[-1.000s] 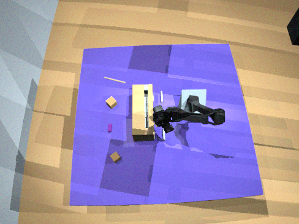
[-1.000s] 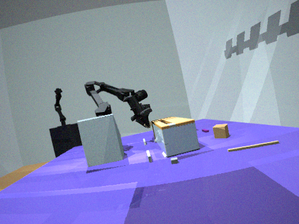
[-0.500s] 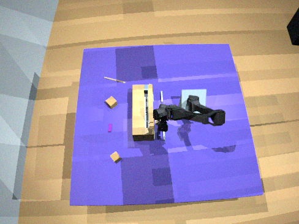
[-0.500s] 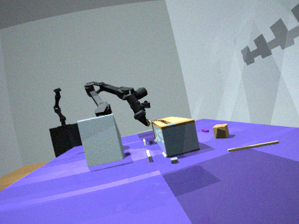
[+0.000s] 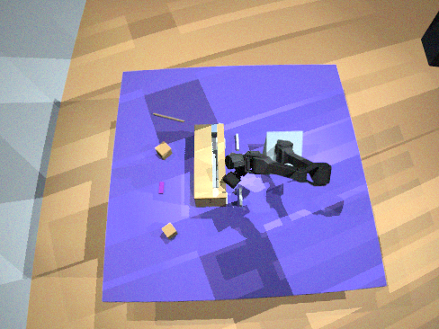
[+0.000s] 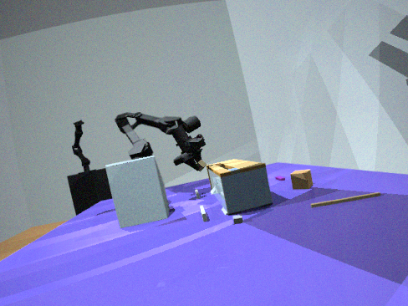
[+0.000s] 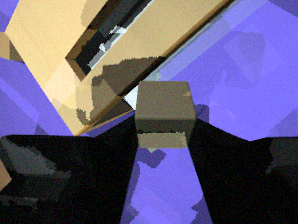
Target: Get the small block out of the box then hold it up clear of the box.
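The block [image 6: 202,164] [image 7: 164,101] is out of the box [image 5: 202,164] [image 6: 247,189] [image 7: 142,42], pinched at the tips of the claw [image 6: 199,165] [image 7: 161,119], whose two fingers press it from either side. In the wrist view it sits at the centre of the frame; in the top view the arm [image 5: 292,171] [image 6: 152,121] hides it.

The main danger, I judge, is the box itself. In the exterior view the block hangs just beside the lid's left edge, near the middle of the frame, and I cannot tell whether they touch. If the arm swings toward the left of the top view before rising, block or fingers could catch that edge, which would shove or tip the box, or twist the block loose.

A second risk is the grip: much of the block juts beyond the fingertips, so a knock or a jerky lift might turn it or let it slip. Dropped here, it could land on the lid and perhaps enter the slot [image 5: 215,157] [image 7: 102,45], or fall among the pale bars [image 5: 237,141] [image 6: 203,213] on the worktop [image 5: 288,103] [image 6: 138,267].

Stopping this close might also fail "well clear"; a slow rise toward the right of the top view, then stillness, looks safest.
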Robot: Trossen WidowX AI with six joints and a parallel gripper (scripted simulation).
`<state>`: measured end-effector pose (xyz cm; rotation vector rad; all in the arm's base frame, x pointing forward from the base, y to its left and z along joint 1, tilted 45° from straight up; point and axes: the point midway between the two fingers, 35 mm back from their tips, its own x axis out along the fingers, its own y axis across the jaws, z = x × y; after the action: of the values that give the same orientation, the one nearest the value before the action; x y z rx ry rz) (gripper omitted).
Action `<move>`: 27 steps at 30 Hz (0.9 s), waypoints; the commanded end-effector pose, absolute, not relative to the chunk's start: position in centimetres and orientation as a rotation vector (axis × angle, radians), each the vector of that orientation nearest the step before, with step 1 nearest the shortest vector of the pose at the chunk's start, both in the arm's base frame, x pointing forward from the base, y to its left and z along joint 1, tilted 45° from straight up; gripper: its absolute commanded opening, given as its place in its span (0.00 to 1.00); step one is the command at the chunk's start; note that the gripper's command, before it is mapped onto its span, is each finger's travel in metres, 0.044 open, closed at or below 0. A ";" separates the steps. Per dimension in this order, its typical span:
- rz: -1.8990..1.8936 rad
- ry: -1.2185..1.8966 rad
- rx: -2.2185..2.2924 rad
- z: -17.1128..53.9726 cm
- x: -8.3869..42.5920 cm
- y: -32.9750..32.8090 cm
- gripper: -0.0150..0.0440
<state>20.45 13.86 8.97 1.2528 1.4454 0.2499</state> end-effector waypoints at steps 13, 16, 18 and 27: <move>-0.198 1.591 1.814 9.9 20.5 12.8 0.25; -0.288 1.610 1.912 10.1 20.5 12.6 0.25; -0.349 1.621 1.976 10.2 20.5 12.4 0.25; -0.643 1.656 2.259 10.7 20.6 11.9 0.25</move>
<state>20.52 12.09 10.40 2.1445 1.6448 -0.5249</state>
